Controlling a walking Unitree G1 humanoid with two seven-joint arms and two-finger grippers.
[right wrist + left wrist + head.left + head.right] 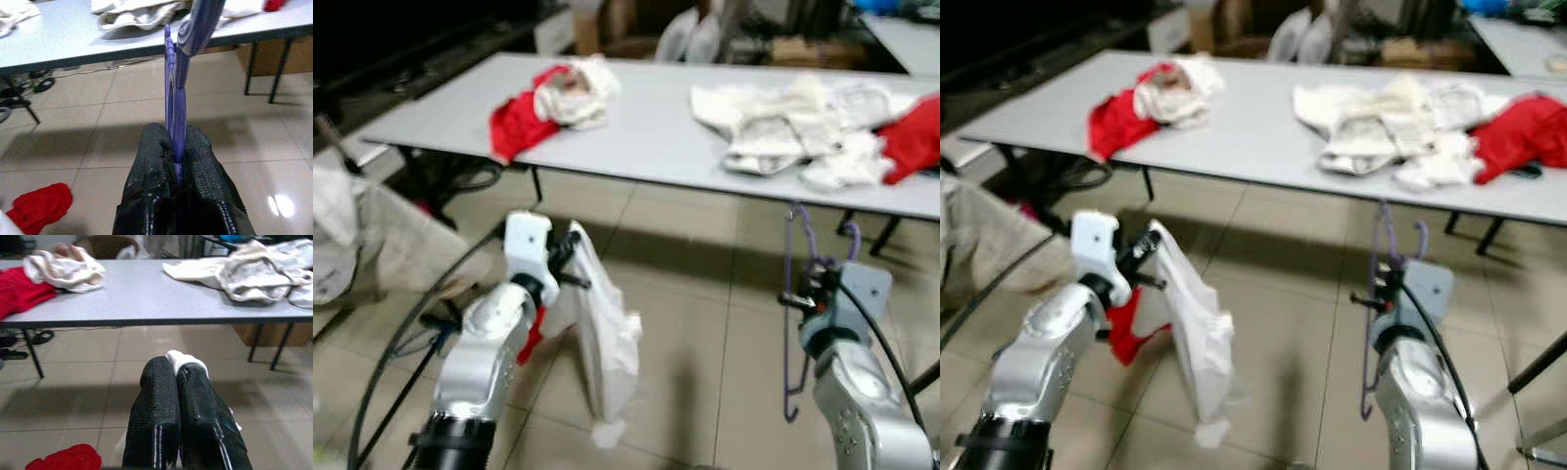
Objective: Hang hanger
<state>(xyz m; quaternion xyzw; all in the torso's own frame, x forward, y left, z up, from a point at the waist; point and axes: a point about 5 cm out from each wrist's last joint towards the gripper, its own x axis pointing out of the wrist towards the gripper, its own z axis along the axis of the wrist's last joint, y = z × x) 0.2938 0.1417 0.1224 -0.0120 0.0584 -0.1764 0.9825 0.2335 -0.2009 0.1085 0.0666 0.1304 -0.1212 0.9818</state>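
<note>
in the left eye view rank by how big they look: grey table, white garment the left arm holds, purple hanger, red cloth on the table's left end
1. grey table
2. white garment
3. and 4. purple hanger and red cloth: the hanger is longer but thin and nearer the camera, so unranked.
</note>
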